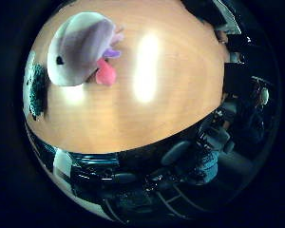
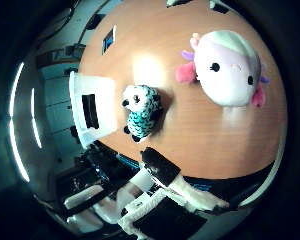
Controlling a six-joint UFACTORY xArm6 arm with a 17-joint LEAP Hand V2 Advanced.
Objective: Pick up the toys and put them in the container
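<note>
Two plush toys lie on a wooden table [image 2: 190, 135] below my palm. A round white and pink plush [image 2: 227, 67] with black eyes and pink frills lies with its face up. A smaller teal and white owl plush [image 2: 141, 116] lies between it and a white container [image 2: 87, 110], which stands at the table's edge with a black patch on its side. My hand [image 2: 162, 172] shows as black and white fingers at the view's rim, above the table's near edge. The fingers are relaxed, hold nothing and touch neither toy. The pink plush [image 1: 83, 47] also shows in the little finger side view.
A small dark blue rectangle [image 2: 108, 39] lies on the table beyond the container. Past the table's edge [image 1: 133, 147] the room is dark, with chairs [image 1: 213, 152] and furniture. Bare wood [image 1: 147, 95] spreads beside the pink plush.
</note>
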